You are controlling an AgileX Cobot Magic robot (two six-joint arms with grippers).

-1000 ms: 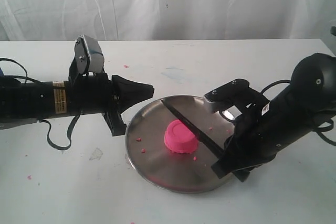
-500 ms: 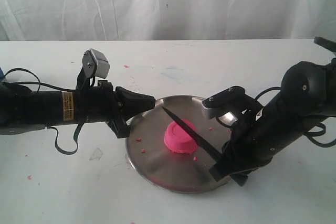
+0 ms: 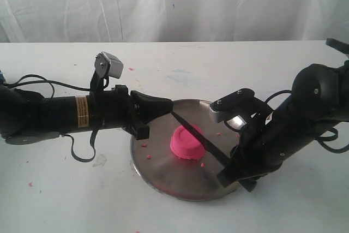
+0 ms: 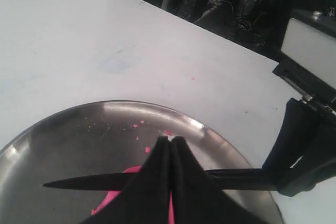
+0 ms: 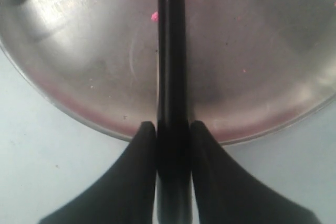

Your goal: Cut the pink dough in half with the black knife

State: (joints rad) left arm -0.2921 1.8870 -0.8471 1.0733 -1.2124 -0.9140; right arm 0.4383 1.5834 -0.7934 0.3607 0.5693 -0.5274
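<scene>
1. Pink dough point(image 3: 187, 142) sitting whole near the middle of the steel plate point(image 3: 163, 174), on the white table point(image 3: 65, 200).
2. Black knife point(image 3: 199, 140) clamped by its handle in the right gripper point(image 3: 235, 174), fingers point(image 5: 144, 145) pressed on both sides of the handle.
3. Blade slanting over the dough's top, tip pointing toward the left gripper point(image 3: 163, 103); contact with the dough not clear.
4. Left gripper at the plate's left rim, above it, fingertips point(image 4: 167, 141) pressed together, nothing held.
5. Knife tip just beside the left gripper's tips in the exterior view; touching or not, cannot tell.
6. Tiny pink crumbs point(image 3: 145, 146) scattered on the plate and table.
</scene>
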